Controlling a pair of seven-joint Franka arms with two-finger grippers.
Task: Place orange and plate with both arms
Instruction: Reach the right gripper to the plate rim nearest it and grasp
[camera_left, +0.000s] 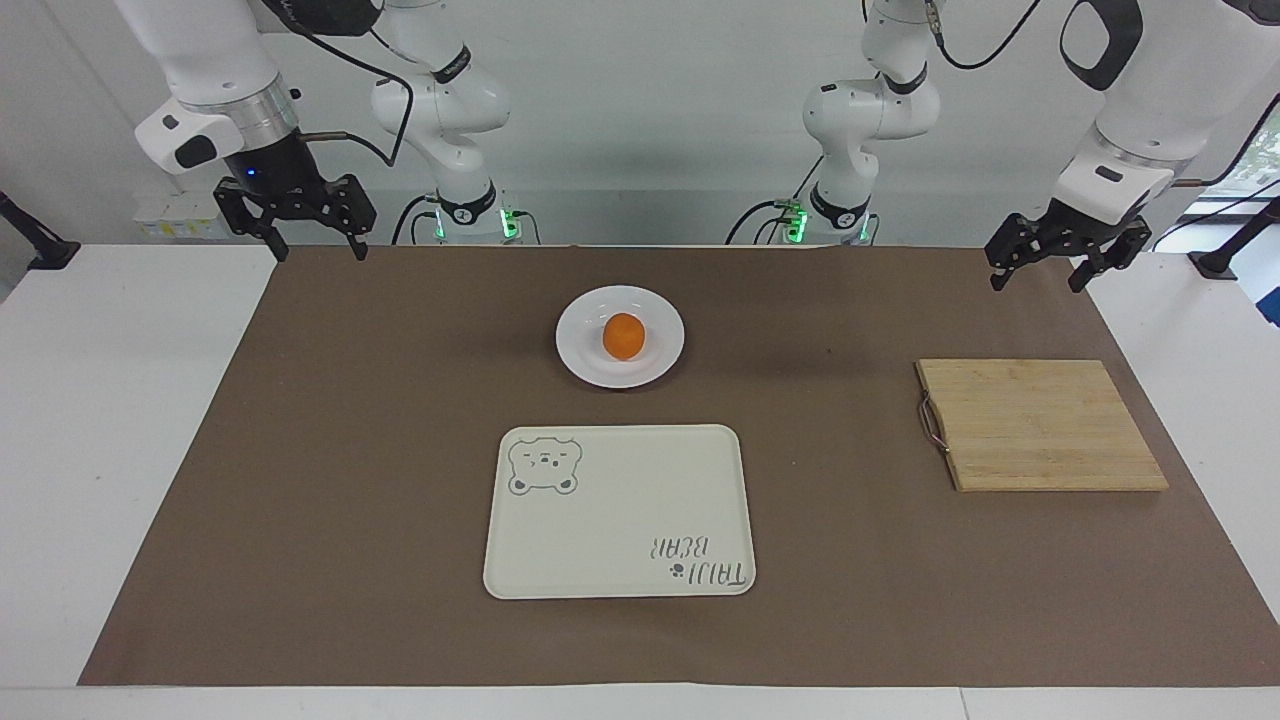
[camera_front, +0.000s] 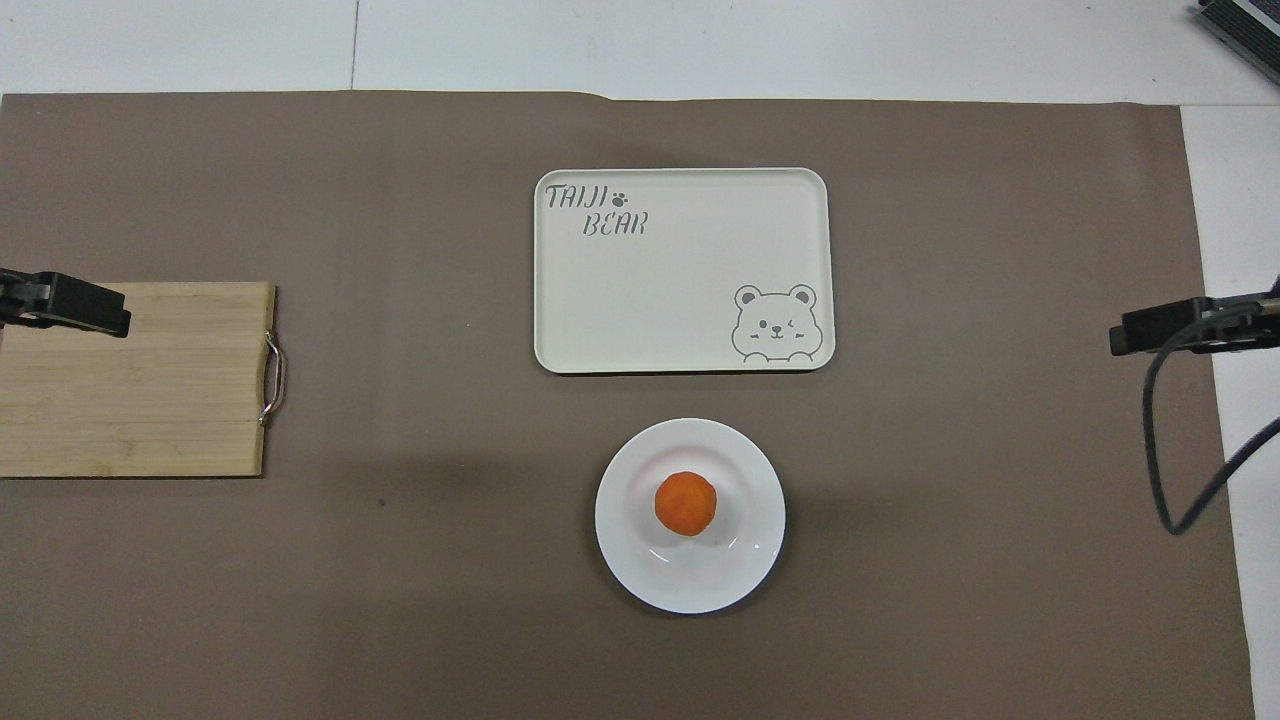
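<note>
The orange (camera_left: 624, 336) sits in the middle of the white plate (camera_left: 575, 345) on the brown mat, nearer to the robots than the tray. Both also show in the overhead view: the orange (camera_front: 685, 503) and the plate (camera_front: 625, 545). My left gripper (camera_left: 1037, 280) hangs open and empty, up in the air over the mat at the left arm's end; only its tip (camera_front: 70, 305) shows from above, over the cutting board's corner. My right gripper (camera_left: 318, 250) hangs open and empty over the mat's edge at the right arm's end, and shows from above too (camera_front: 1150, 330).
A cream rectangular tray with a bear drawing (camera_left: 620, 520) lies farther from the robots than the plate, also seen from above (camera_front: 680, 290). A wooden cutting board with a metal handle (camera_left: 1040, 425) lies at the left arm's end, seen from above too (camera_front: 150, 400).
</note>
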